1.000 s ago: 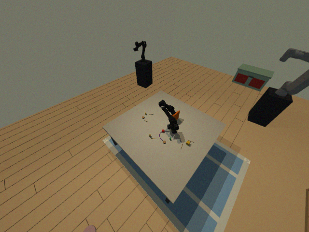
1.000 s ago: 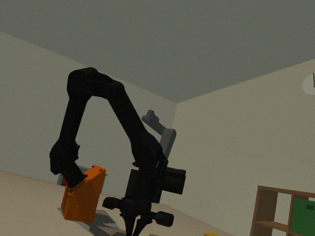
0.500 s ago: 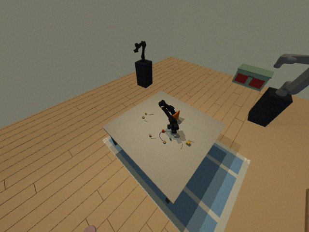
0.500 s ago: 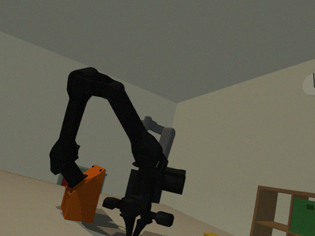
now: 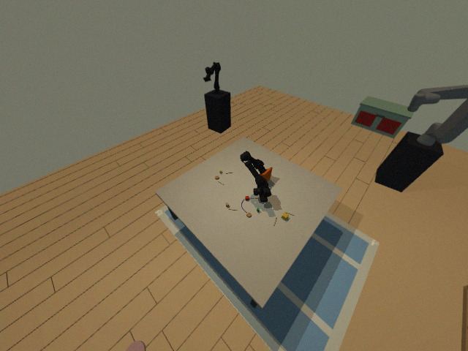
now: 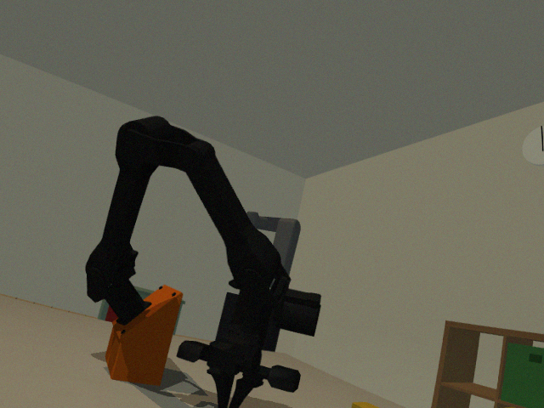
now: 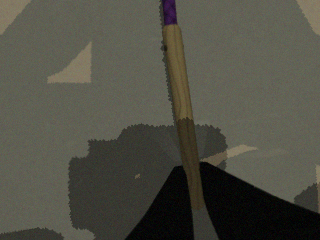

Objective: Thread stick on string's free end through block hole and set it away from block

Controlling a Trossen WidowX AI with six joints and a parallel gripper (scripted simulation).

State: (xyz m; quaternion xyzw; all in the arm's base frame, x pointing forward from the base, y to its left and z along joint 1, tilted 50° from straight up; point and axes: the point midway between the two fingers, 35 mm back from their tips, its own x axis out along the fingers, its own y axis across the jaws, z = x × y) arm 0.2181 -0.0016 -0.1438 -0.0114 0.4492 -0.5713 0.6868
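One pincer (image 7: 200,220) clamping stick (image 7: 179,90), purple string (image 7: 169,11) attached

Black arm (image 6: 228,219) rises from an orange base (image 6: 144,337). The gripper (image 7: 200,220) is black too, and pinched in it is a pale wooden stick (image 7: 178,85) with darker grain, a purple string (image 7: 169,11) running off its far end. Beneath the gripper the table (image 5: 211,241) is dull beige-grey. Just beside the gripper sit a red block (image 5: 247,197) and a small green piece (image 5: 258,210); farther out, a yellow block (image 5: 284,216). Under the table lies a blue rug (image 5: 332,264) with pale stripes on tan plank flooring (image 5: 75,227).
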